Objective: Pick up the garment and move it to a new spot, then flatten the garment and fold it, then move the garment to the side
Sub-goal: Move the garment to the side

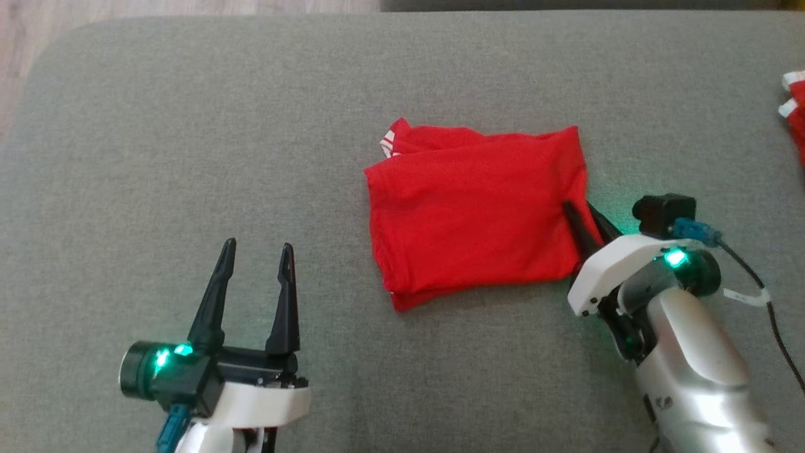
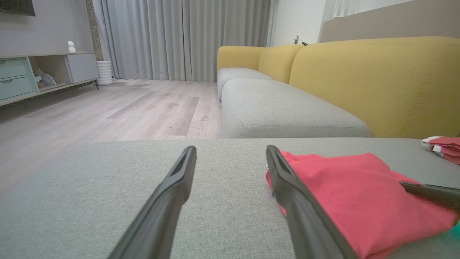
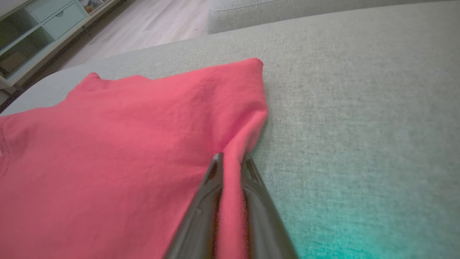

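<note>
The garment (image 1: 478, 220) is light, limp folded cloth that will likely sag and slip open when lifted, so a bunched edge through all layers looks the best hold; it lies mid-cushion (image 1: 188, 126). The right pincer (image 1: 578, 209) is at its right edge, nearly closed on a pinched ridge of cloth. The left pincer (image 1: 259, 246) stands wide open and empty, well apart at the garment's near left.
</note>
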